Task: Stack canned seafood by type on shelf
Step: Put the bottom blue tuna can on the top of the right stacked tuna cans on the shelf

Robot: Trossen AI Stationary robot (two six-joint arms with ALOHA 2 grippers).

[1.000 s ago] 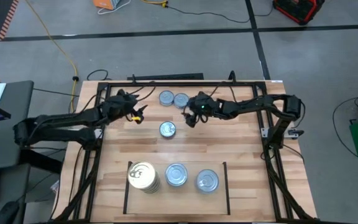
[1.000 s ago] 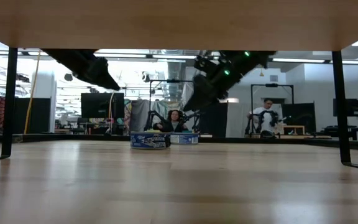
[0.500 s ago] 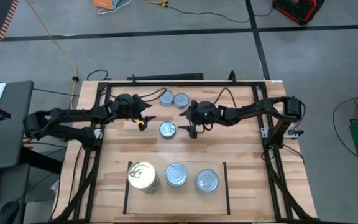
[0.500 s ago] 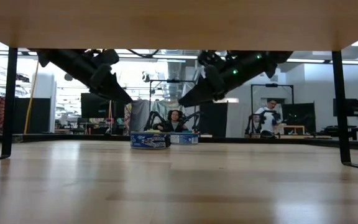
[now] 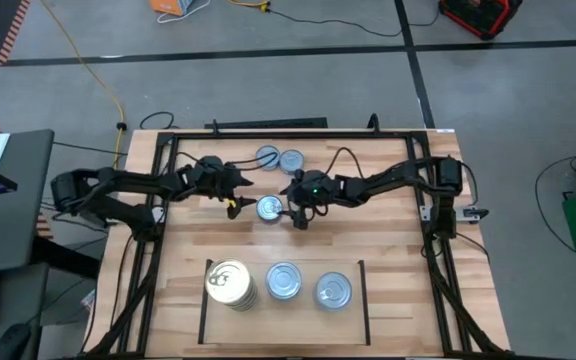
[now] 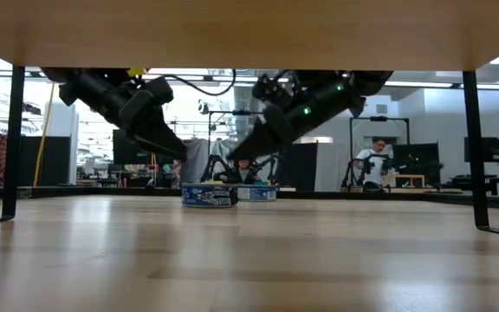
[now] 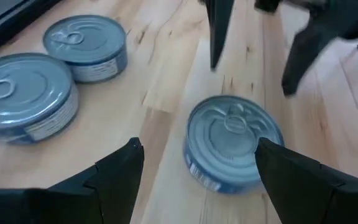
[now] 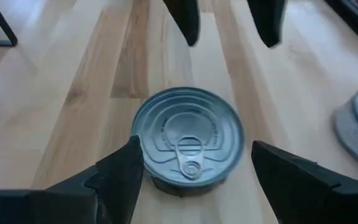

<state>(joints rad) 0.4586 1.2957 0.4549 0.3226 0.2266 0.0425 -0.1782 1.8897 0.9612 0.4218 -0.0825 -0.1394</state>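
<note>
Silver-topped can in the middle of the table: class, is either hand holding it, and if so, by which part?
Nothing is held. The left hand and right hand are both open, flanking the lone silver-topped can without touching it.

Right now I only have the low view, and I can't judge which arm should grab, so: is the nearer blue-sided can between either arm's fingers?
Observer: From above, that lone can lies between the left gripper and the right gripper. Both are open, and neither is closed on it.
Operator: Is there just one can behind it?
Observer: No, there are two silver-topped cans side by side near the table's far edge.
Operator: What's on the shelf?
Observer: The shelf holds a gold-topped stack and two silver-topped cans in a row.
</note>
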